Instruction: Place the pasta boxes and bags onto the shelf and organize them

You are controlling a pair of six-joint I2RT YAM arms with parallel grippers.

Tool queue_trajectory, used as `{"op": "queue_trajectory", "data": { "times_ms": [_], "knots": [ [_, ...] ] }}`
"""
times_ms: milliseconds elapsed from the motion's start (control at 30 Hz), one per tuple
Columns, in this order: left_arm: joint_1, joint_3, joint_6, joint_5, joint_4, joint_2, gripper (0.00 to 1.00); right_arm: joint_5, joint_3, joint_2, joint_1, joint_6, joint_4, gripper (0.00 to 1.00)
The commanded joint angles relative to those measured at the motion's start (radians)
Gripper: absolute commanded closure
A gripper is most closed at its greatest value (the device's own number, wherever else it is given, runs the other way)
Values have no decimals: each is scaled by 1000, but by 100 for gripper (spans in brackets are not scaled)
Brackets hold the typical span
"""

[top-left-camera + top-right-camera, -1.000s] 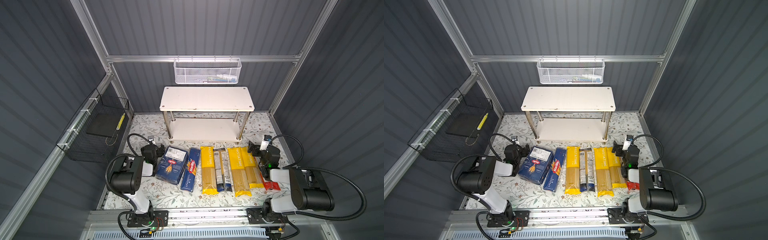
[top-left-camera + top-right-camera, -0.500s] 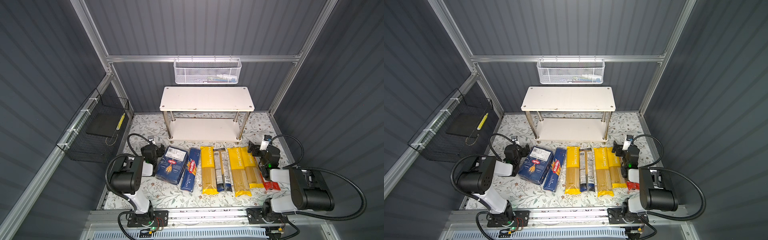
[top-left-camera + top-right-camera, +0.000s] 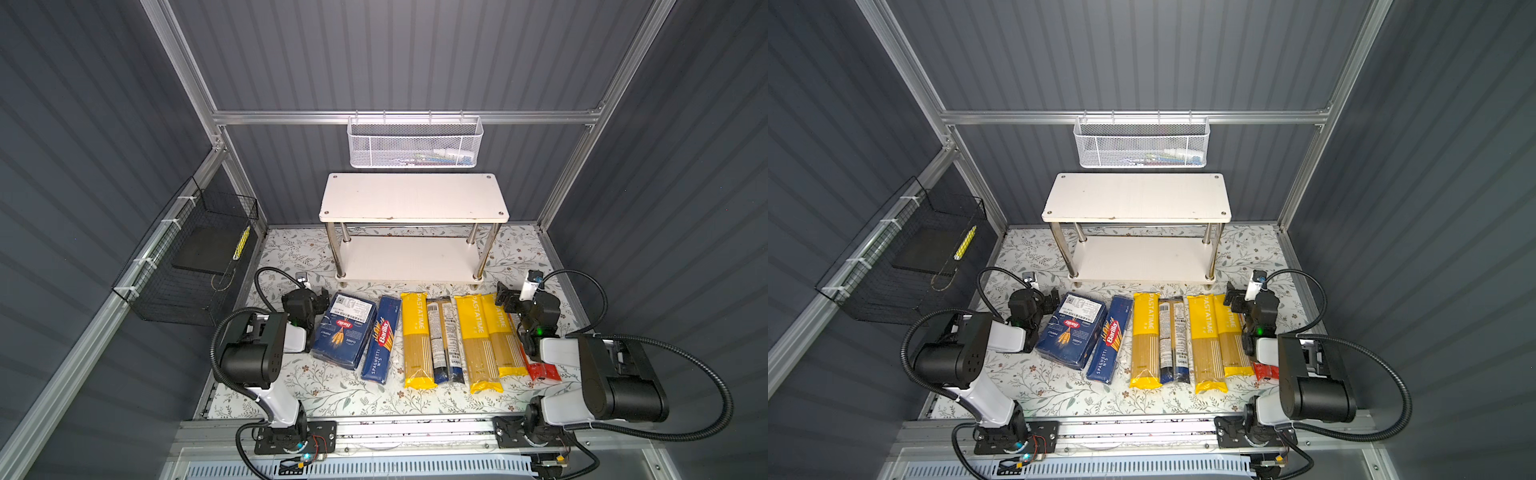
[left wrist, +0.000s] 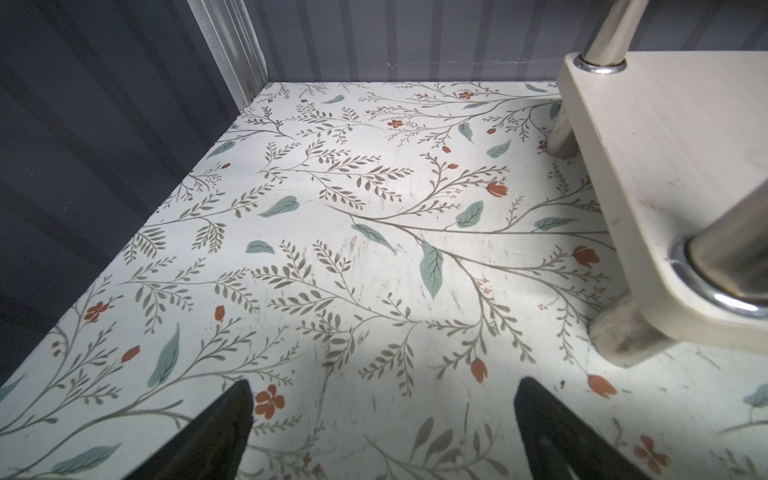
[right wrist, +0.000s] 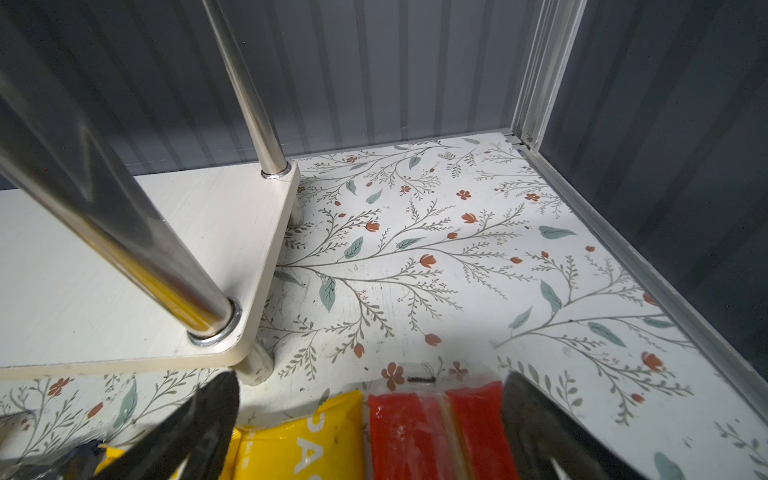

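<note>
The left gripper (image 4: 382, 419) is released: its black fingers (image 4: 212, 436) stand wide apart with only the floral mat (image 4: 332, 249) between them, and nothing is grasped. Taking the back wall as 12 o'clock in both top views, it sits low over the mat just at 9 o'clock of the wide Barilla box (image 3: 345, 328). Whether it touches the box I cannot tell.

The right gripper (image 5: 372, 386) is released as well, its jaws spread wide. In the right wrist view the end of the red-ended bag (image 5: 432, 432) and the end of the right yellow PASTATIME bag (image 5: 303, 444) lie below and between its fingers. Contact cannot be told. In both top views this gripper hangs over the 12 o'clock ends of those two bags.

All seven packs lie flat on the mat in one row running from 9 to 3 o'clock, their long sides pointing roughly 12 to 6. After the wide box comes the slim SPAGHETTI box (image 3: 381, 338), against its 3 o'clock edge and turned slightly toward 1 o'clock. Next come the left yellow PASTATIME bag (image 3: 417, 340), the dark blue-black bag (image 3: 444, 340) and the middle yellow PASTATIME bag (image 3: 478, 345), then the right yellow one touching it. The red-ended bag is last, largely hidden under the right arm.

The shelf (image 3: 413, 197) stands at 12 o'clock of the row, near the back wall, its front legs close to the packs' far ends. A white mesh basket (image 3: 415, 143) hangs on the rail at 12 o'clock of the shelf. A black wire basket (image 3: 195, 257) hangs on the wall at 9 o'clock.
</note>
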Motion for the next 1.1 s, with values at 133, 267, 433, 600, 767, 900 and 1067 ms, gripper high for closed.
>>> {"op": "queue_trajectory", "data": {
  "times_ms": [133,267,433,600,767,900,1067],
  "knots": [
    [-9,16,14,26,-5,12,1,-3,18,5,0,-10,-1,1],
    [-9,16,14,23,0,10,1,81,33,-24,2,19,-52,1],
    [-9,59,-3,-24,-139,-75,1,92,154,-198,6,33,-395,1],
    [-10,237,-94,78,-565,-219,1,4,324,-354,28,169,-809,1],
    [-39,317,-157,363,-782,-319,1,62,461,-404,137,224,-1199,1],
    [-51,185,-161,376,-738,-482,1,60,477,-430,236,222,-1299,1],
    [-52,91,-131,408,-747,-618,1,47,494,-397,336,249,-1404,1]
  ]
}}
